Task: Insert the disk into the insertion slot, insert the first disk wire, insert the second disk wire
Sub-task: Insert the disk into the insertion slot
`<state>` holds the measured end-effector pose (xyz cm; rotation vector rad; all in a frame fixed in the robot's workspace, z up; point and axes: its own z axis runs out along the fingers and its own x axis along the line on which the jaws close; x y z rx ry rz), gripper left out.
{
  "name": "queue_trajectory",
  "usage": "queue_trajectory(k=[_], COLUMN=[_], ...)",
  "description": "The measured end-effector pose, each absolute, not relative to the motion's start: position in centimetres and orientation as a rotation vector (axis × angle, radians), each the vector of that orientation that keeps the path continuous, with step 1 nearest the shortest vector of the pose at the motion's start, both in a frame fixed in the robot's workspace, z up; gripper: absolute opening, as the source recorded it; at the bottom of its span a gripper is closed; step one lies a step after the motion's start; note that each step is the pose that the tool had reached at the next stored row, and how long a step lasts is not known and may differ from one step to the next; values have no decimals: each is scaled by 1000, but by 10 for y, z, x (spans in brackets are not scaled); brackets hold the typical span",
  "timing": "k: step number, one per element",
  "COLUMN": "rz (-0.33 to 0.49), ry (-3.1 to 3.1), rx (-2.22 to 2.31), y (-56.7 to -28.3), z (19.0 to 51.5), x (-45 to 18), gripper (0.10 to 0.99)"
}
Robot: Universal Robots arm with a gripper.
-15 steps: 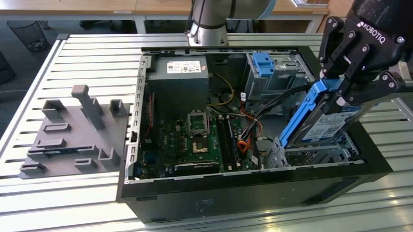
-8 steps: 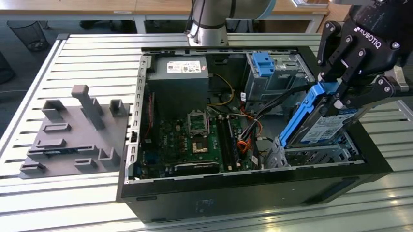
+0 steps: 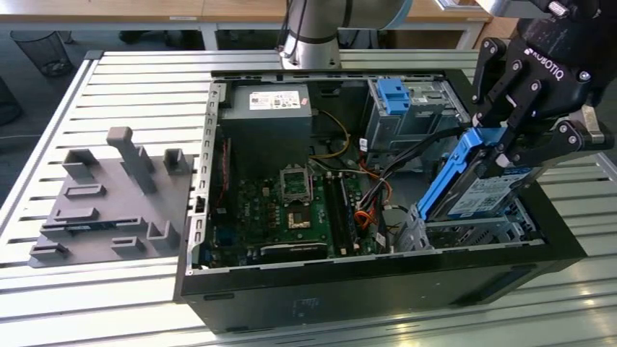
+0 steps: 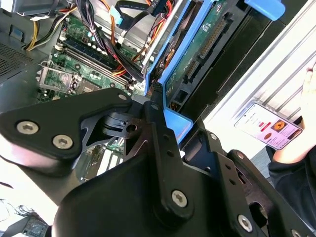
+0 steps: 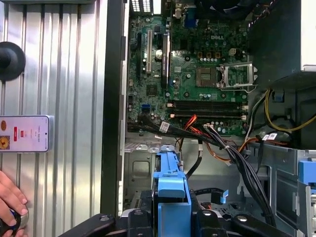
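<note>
Black robot hand (image 3: 514, 146) clamped on silver hard drive in bright blue plastic carrier (image 3: 479, 194), drive steeply tilted, lower end at perforated silver-grey metal drive cage (image 3: 461, 231), four o'clock corner of open black computer case (image 3: 366, 289), exterior view.

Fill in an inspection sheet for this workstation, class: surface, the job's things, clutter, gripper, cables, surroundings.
Surface: slatted metal table carrying the open computer case.
Job's things: the disk in its blue carrier is tilted, lower end at the insertion slot, not lying flat in it.
Clutter: grey fixture board on the exterior view's left; a phone lies on the table.
Gripper: the gripper is shut on the disk's upper end.
Cables: black and orange wires run loose from the motherboard towards the slot; none seen joined to the disk.
Surroundings: a person's hand beside the phone; a mesh bin beyond the table.
</note>
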<state>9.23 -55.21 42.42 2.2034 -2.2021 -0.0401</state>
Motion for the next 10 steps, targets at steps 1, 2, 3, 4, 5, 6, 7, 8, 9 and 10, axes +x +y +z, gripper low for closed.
queue_trajectory(k=[1, 2, 3, 4, 5, 6, 7, 8, 9, 10], rz=[-40, -40, -40, -40, -40, -41, -41, -41, -42, -42], ry=[-2202, -2202, -2202, -2202, -2202, -2202, -2203, -2203, -2203, -2203], rx=[2203, 2203, 2203, 2203, 2204, 2204, 2204, 2204, 2204, 2204], y=[-552, -552, -552, -552, -552, -552, -552, -552, -552, -552], z=[423, 423, 422, 421, 421, 420, 420, 419, 418, 418], x=[92, 92, 92, 92, 92, 92, 92, 92, 92, 92], gripper=[365, 365, 365, 365, 365, 365, 365, 365, 365, 365])
